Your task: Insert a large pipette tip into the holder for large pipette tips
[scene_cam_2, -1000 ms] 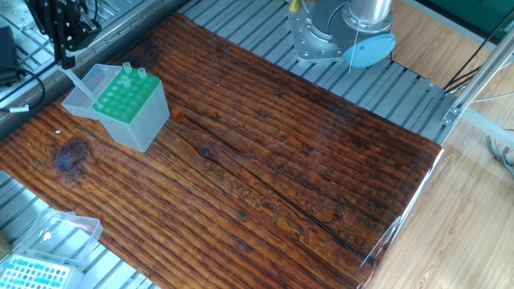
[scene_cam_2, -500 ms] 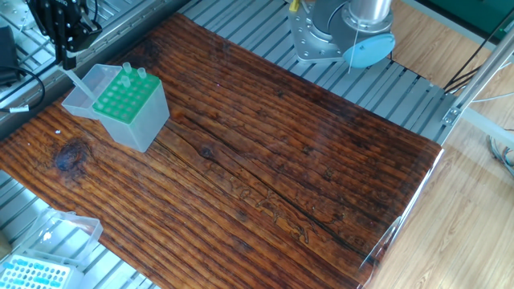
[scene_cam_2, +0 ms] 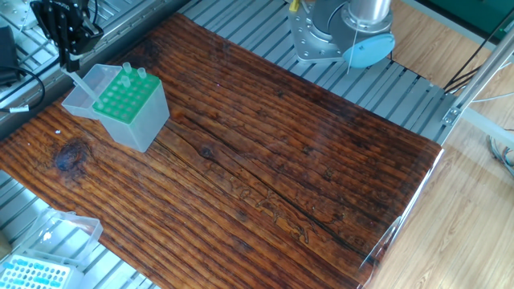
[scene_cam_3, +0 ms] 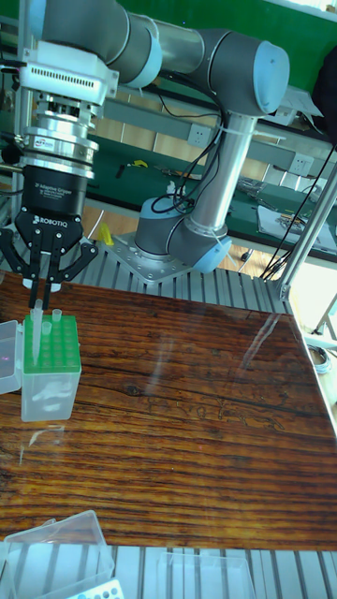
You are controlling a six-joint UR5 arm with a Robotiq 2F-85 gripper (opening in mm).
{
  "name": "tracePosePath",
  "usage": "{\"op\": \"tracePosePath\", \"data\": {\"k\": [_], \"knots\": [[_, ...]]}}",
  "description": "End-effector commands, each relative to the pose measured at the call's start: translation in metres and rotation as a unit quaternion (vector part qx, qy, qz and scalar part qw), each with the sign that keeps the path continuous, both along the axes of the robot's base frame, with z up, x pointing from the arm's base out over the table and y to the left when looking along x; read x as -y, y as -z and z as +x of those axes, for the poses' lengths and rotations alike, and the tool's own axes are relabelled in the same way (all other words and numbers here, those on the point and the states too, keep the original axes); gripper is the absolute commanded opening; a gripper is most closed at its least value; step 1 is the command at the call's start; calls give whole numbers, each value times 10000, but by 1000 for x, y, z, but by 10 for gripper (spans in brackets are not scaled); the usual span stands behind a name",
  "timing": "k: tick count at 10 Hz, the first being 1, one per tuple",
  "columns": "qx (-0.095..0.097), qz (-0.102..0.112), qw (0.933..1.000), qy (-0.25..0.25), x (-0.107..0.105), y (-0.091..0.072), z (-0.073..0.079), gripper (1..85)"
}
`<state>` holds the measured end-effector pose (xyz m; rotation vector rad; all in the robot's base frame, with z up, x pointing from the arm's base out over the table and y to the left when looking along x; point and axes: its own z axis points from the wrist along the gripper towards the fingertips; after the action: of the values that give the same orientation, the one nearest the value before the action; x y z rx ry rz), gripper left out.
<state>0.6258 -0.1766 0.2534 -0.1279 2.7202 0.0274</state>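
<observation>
The holder for large pipette tips (scene_cam_2: 128, 108) stands at the table's far left, a translucent box with a green grid top (scene_cam_3: 54, 354); its clear lid (scene_cam_2: 83, 90) lies open beside it. Three tips (scene_cam_2: 134, 74) stand in holes near its far edge. My gripper (scene_cam_2: 71, 60) hangs just above the holder's lid-side edge and is shut on a large pipette tip (scene_cam_2: 83, 85). In the tall fixed view the gripper (scene_cam_3: 40, 301) holds the tip (scene_cam_3: 35, 339) pointing down, its thin end over the green grid's left edge. Whether the point is inside a hole I cannot tell.
A flatter box with a light-blue grid top (scene_cam_2: 34, 273) and a clear lid (scene_cam_2: 68, 229) sits off the wooden table's near left corner. The arm's base (scene_cam_2: 337, 32) is bolted on the metal rails behind the table. Cables (scene_cam_2: 16, 76) lie at the far left.
The gripper with the tip has shifted slightly toward the holder. Nothing else has moved.
</observation>
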Motion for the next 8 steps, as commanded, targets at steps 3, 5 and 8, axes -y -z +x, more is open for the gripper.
{"op": "tracePosePath", "data": {"k": [3,5,8], "knots": [[-68,172,9998,60,-2,10,1,10],[-175,166,9997,63,-2,14,-2,10],[-295,237,9992,156,-4,18,-5,10]]}}
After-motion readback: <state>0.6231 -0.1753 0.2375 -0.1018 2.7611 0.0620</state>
